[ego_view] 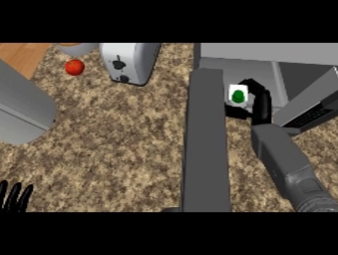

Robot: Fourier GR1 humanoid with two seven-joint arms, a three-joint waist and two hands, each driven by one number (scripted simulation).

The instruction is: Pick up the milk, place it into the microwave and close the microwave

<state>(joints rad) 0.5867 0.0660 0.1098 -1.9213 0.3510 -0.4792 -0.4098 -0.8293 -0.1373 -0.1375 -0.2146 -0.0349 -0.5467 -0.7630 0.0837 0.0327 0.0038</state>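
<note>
Speckled brown stone made up the worktop, the widest thing in the head view, with a strip of bare wood showing at its upper left. Next in bulk was the microwave at the upper right, its grey door swung out toward the viewer and seen edge-on as a long dark slab. A large grey rounded body lay at the left edge; what it was could not be told. Smaller again, a toaster stood near the top, with a red tomato-like fruit just beside it. The right hand had reached in past the open door, its black fingers and thumb curled round the milk, a small white carton with a green mark, held at the mouth of the microwave; whether it had crossed the threshold or touched the floor inside could not be told. Judging by its look, the carton would be light and fairly stiff, though its thin walls could buckle, so a hold across the flat sides about the middle seemed soundest, keeping it upright. The left hand rested open at the lower left edge, fingers up, holding nothing.
</note>
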